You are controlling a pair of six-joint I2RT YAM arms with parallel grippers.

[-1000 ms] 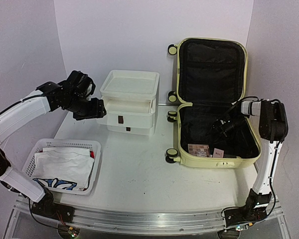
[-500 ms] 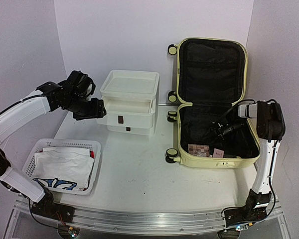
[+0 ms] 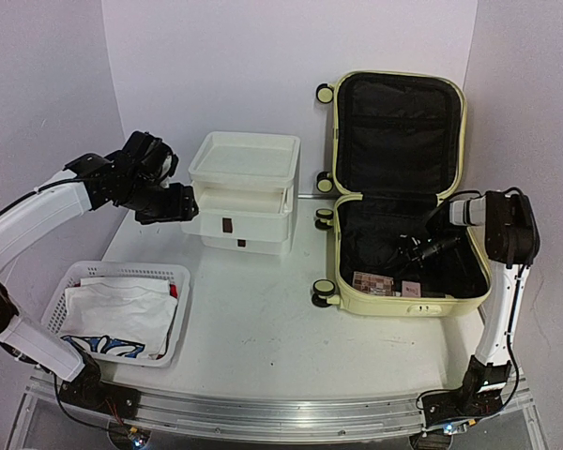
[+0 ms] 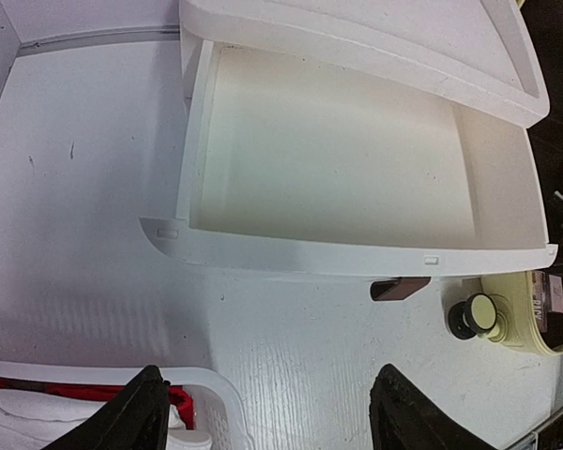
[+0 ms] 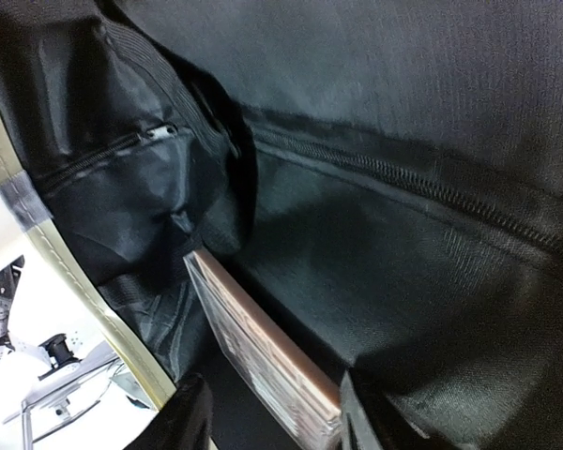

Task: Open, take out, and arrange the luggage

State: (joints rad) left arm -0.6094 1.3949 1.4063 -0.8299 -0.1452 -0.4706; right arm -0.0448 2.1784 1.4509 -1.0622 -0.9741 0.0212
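1. The luggage [image 3: 387,304], a pale yellow hard-shell suitcase, lies open on the right side of the table [image 3: 263,328]; its lid stands upright against the back wall and its lower shell lies flat, black lining showing in both
2. In the lower shell, near the front wall, an eyeshadow palette [image 3: 373,280] lies just beside a small pink box [image 3: 412,287]
3. The right gripper [image 3: 415,251] reaches down into that lower shell from the right; in the wrist view its claw stands about half apart, astride the edge of a flat pinkish case, with one finger close against it and a dark gap showing at the other, so it is not clamped on anything I can see
4. Black-and-yellow wheels [image 3: 325,94] line the suitcase's left side
5. Left of the suitcase sits a white plastic drawer box [image 3: 244,159] with its upper drawer [image 4: 328,159] pulled out
6. The left gripper [image 4: 270,375] hangs beside that box, above the table, its claw wide with nothing between the fingers
7. At the near left sits a white perforated basket [image 3: 122,274] holding a folded white garment [image 3: 113,314]
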